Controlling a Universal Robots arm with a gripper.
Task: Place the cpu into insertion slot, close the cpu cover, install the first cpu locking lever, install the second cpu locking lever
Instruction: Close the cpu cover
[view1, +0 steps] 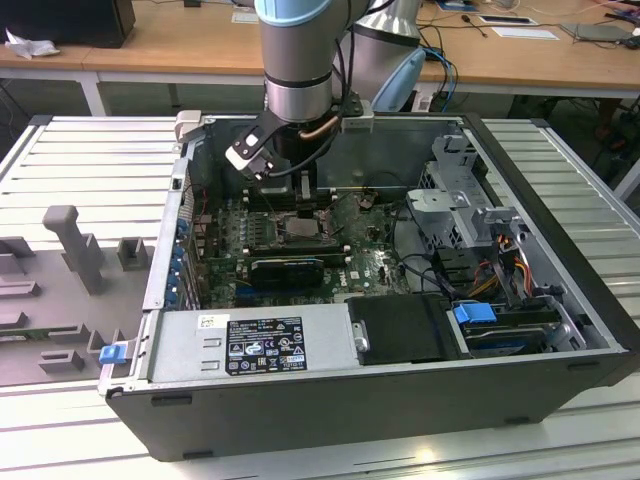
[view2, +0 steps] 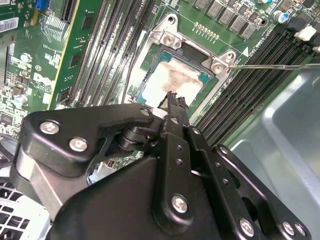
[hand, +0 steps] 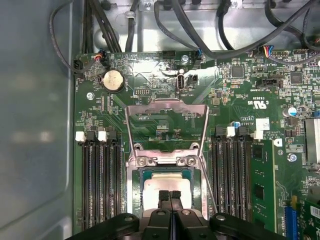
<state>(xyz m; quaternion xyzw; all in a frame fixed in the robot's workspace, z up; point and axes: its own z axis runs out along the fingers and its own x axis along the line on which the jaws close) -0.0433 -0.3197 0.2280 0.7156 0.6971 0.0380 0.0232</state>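
An opened computer case (view1: 330, 400) is seen lying on its side on a ribbed metal desk (view1: 80, 150), filling the middle of the exterior view. The arm (view1: 298, 60) is brought down into it from the upper centre of the frame, over the green motherboard (view1: 370, 262).

In both wrist views the hand (hand: 169, 196) is seen clenched, its two fingertips pressed together with nothing gripped between them. The tips are held over the near part of the cpu's top – whether they touch it cannot be told.

The slot area is hemmed in by long black memory slots (hand: 100, 185) on two opposite sides, and the grey case wall (hand: 35, 125) lies beyond one bank. A thin metal rod (view2: 270, 65) is laid out across that same bank.

The cpu cover (hand: 167, 104) is swung open off the insertion slot (hand: 135, 195), hinged at the slot's edge nearest the coin battery (hand: 113, 80). Bare board is seen through its square window, so the room above the chip is left free.

The cpu (hand: 167, 181) is seated in the insertion slot, lying flat with its pale metal top up. It is square – no long axis – and its edges are set parallel to the slot frame and the memory slots.
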